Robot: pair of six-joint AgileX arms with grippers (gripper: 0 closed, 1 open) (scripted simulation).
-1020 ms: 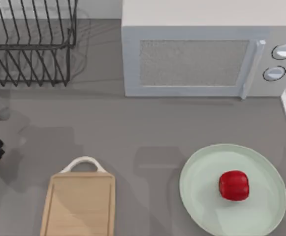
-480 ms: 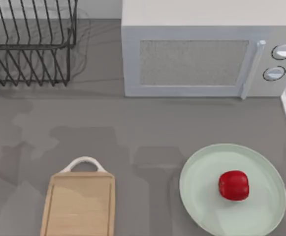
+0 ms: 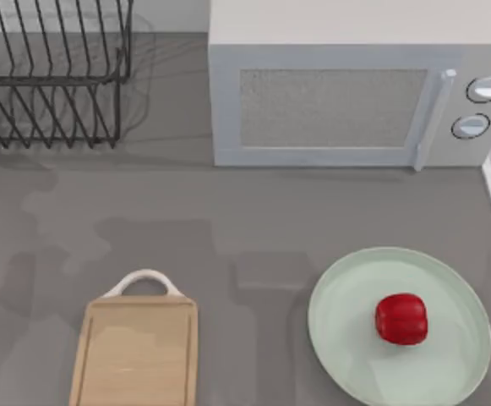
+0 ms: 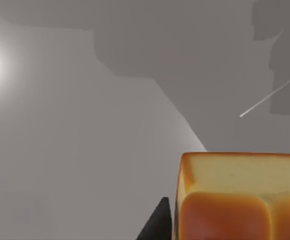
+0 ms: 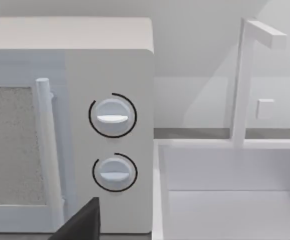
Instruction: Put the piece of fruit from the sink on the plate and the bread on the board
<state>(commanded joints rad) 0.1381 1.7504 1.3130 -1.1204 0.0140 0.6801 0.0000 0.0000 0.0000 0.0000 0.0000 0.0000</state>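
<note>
Now: bread (image 4: 239, 197) touching left end effector finger (image 4: 157, 225) | fruit (image 3: 400, 319) on plate (image 3: 346, 288)

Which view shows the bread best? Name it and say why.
The left wrist view: the bread sits close up, golden-brown tops and a paler side plain, with a dark finger beside it. The top view shows the bare board, and the right wrist view faces the microwave and sink.

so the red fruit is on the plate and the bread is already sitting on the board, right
Not quite. The piece of fruit is on the plate, but the top view shows the board bare. The left wrist view shows the bread close up at the left claw, above the grey counter.
</note>
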